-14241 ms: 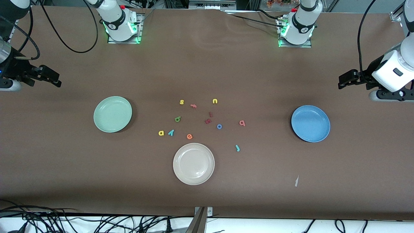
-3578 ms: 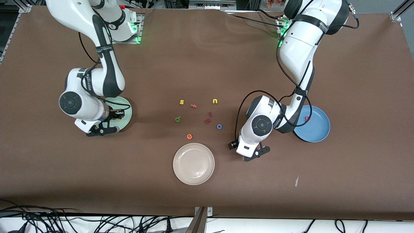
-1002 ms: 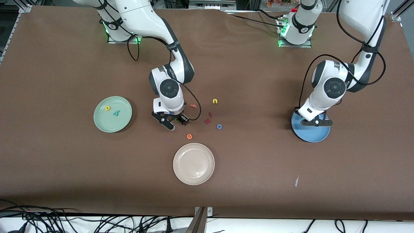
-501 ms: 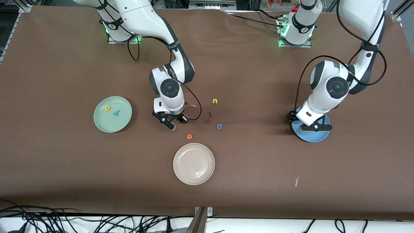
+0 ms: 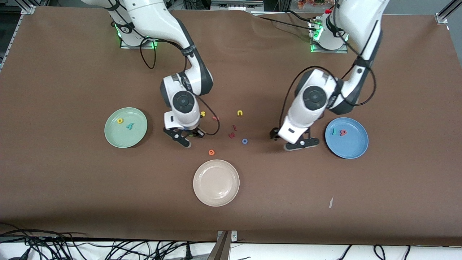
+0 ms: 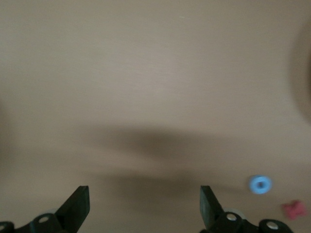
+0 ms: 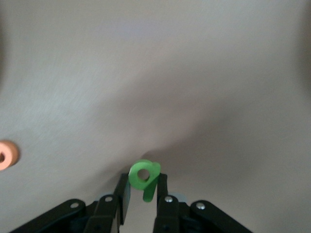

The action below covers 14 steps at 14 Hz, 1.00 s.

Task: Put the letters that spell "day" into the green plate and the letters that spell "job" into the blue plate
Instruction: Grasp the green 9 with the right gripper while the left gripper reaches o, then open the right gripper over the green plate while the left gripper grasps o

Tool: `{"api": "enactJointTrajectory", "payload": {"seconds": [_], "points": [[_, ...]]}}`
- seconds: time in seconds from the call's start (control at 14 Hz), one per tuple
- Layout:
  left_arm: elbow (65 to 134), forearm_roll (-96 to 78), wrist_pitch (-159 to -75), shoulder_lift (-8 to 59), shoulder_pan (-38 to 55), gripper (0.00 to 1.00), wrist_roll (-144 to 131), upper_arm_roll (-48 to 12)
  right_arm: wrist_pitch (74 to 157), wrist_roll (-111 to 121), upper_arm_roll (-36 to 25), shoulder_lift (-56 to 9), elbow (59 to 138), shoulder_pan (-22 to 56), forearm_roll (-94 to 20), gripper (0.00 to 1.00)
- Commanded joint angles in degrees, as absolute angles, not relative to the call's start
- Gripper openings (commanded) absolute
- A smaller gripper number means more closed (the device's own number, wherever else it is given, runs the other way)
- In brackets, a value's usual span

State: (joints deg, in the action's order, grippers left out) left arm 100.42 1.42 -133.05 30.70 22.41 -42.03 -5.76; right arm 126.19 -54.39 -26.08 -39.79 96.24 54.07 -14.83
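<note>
My right gripper (image 5: 189, 136) is shut on the olive-green "d" (image 7: 144, 177), held just above the table beside the loose letters. The green plate (image 5: 112, 137) holds the yellow "a" (image 5: 120, 121) and the teal "y" (image 5: 130, 126). In the blue plate (image 5: 352, 150) lie the teal "j" (image 5: 334, 131) and the salmon "b" (image 5: 343, 132). The blue "o" (image 5: 244, 141) lies on the table between the two arms and also shows in the left wrist view (image 6: 260, 185). My left gripper (image 5: 288, 141) hangs open and empty over bare table between the "o" and the blue plate.
A beige-white plate (image 5: 216, 195) sits nearer the front camera. Loose letters lie mid-table: yellow "s" (image 5: 203, 114), salmon "f" (image 5: 216, 118), yellow "u" (image 5: 240, 113), two dark red letters (image 5: 232, 135), orange "e" (image 5: 211, 152). A paper scrap (image 5: 331, 202) lies near the front edge.
The left gripper opened over the blue plate, left the "j" there and swung toward the middle letters. The right gripper closed on the "d" and shifted slightly toward the green plate.
</note>
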Motion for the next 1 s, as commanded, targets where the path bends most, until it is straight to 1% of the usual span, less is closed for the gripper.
{"api": "enactJointTrajectory", "payload": {"seconds": [0.0,0.14,0.29,0.43,0.57,0.64,0.72,0.79,0.86,0.93], "points": [[90.20,0.09,-130.25,37.95,25.65,1.00,-48.05,-5.10,118.75,-42.23,-31.18,-34.11,97.82,53.70,-15.20,0.00],[86.59,0.09,-130.25,41.03,27.94,1.00,-52.10,-5.10,117.69,-34.15,-34.96,-32.35,100.71,53.61,-15.47,0.00],[84.38,0.00,-130.25,44.02,29.70,1.00,-55.18,-5.10,118.82,-26.49,-37.52,-30.51,105.53,53.53,-15.64,0.00],[81.49,0.00,-130.17,47.01,31.19,0.98,-57.38,-5.10,124.33,-21.38,-38.93,-27.79,112.02,53.53,-15.64,0.00],[80.51,0.09,-130.17,48.69,32.25,0.96,-58.71,-5.10,130.83,-17.77,-39.37,-26.11,118.79,53.53,-15.65,0.00],[80.33,0.09,-130.17,49.13,32.43,0.96,-58.97,-5.10,134.26,-16.54,-39.64,-25.84,121.18,53.35,-15.73,0.00],[79.90,0.09,-130.17,49.48,32.52,0.94,-59.06,-5.10,135.86,-14.52,-40.16,-25.84,122.42,53.35,-15.73,0.00],[79.54,0.00,-130.17,49.83,32.87,0.93,-59.50,-5.10,135.88,-13.98,-40.25,-25.84,122.52,52.65,-15.73,0.06],[79.37,0.09,-130.17,50.36,32.96,0.91,-60.20,-5.01,135.62,-13.89,-40.25,-25.84,122.52,52.04,-15.73,0.56],[78.58,0.09,-130.08,50.88,33.31,0.90,-60.47,-5.01,135.35,-13.97,-40.25,-25.84,122.52,52.03,-15.82,1.00]]}}
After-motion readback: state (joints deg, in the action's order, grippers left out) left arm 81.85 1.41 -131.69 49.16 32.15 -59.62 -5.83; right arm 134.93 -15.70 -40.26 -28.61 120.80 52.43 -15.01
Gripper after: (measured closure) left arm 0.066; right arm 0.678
